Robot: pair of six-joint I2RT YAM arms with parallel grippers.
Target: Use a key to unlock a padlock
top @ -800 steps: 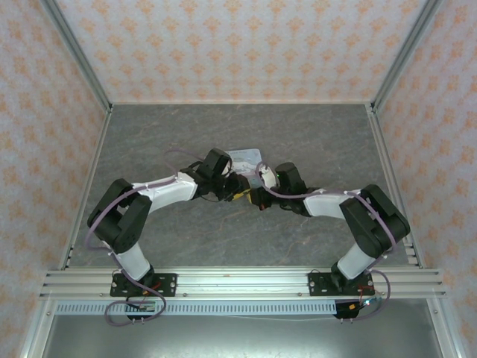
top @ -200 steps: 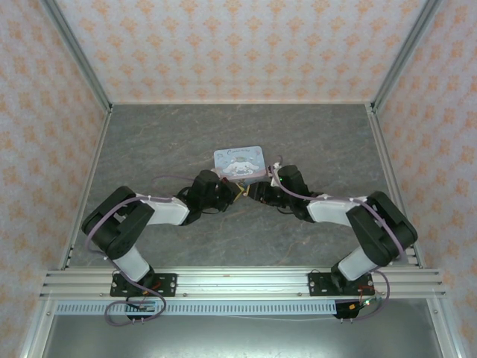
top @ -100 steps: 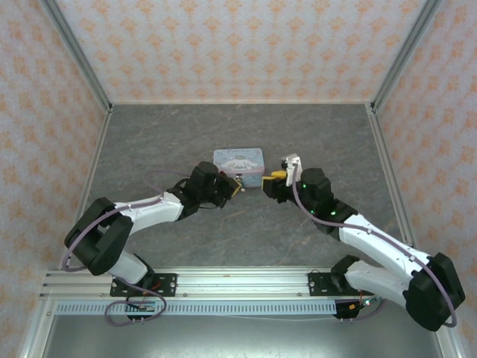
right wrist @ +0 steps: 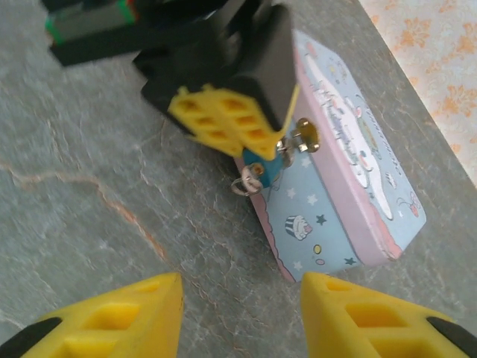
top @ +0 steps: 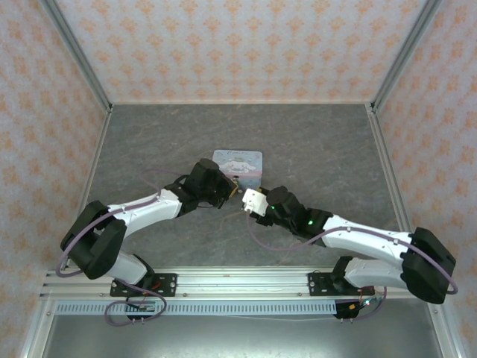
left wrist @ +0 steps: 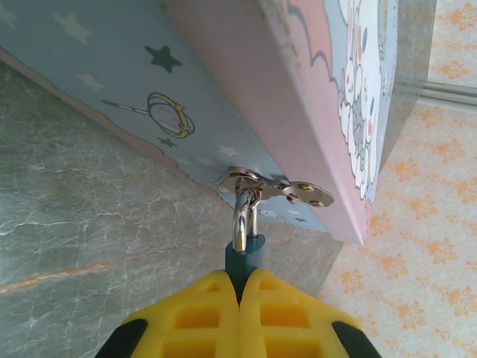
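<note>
Since half a second ago the right arm has swung from the tin's right side round to its near side. Its gripper now is held well above the table, just in front of the left one. Tin and left arm have hardly shifted.

The padlock (left wrist: 243,252) hangs at the tin's near wall, its silvery shackle (left wrist: 239,218) passing through the loop of the hasp (left wrist: 287,191). Its teal body is pinched in the left gripper (left wrist: 241,280), whose yellow fingers are clenched on it so that only the top of the body shows in the left wrist view. In the right wrist view the key (right wrist: 244,184), a small silvery piece, touches the padlock's free end and points away from the tin. I cannot tell whether it is seated in the keyhole.

The right gripper (right wrist: 240,289) is released, its fingers spread with nothing between them. It faces the padlock and key, near them but apart.

The tin (top: 238,160), pale blue with a cartoon lid and a pink rim, lies flat near the middle of the grey marbled surface (top: 320,142).
</note>
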